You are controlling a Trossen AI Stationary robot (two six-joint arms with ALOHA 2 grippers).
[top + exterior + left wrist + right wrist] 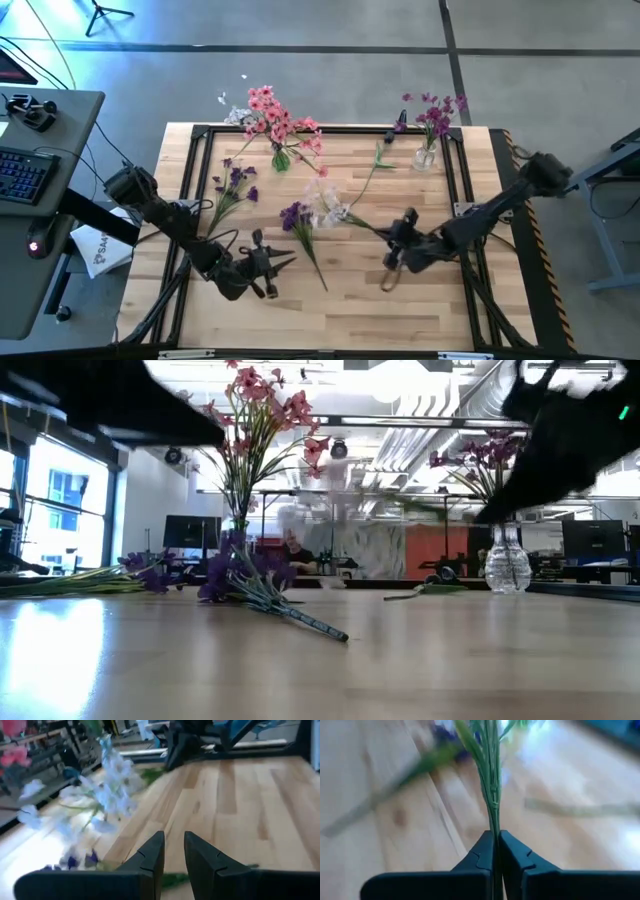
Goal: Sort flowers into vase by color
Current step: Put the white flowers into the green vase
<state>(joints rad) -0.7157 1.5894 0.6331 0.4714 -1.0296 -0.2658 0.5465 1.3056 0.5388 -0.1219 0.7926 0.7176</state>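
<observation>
The white sprig (328,208) is held over the table's middle by my right gripper (393,235), which is shut on its green stems (492,795). My left gripper (283,268) is nearly shut and hovers near the table's near-left part, touching nothing. Its wrist view shows the white blossoms (107,795) ahead of its fingers (173,835). Pink flowers (280,125) stand in a vase at the far edge (260,420). Purple flowers (432,115) stand in a glass vase (508,560) at the far right. Two purple sprigs (300,225) (233,187) lie flat on the table. My right gripper pinches the white sprig's bundled green stems (495,822) between its two fingers, near the stem end. The fingers come slanting down from the table's right side, roughly along the stems. The blossoms point toward the table's left. I cannot tell whether the blossom end touches the table.
A bare green stem (375,168) lies between the two vases (425,590). A black frame (200,135) runs around the table top. The nearer purple sprig (260,585) lies just beside the white blossoms. The near half of the wooden table (340,310) holds no objects but part of a purple sprig's stem.
</observation>
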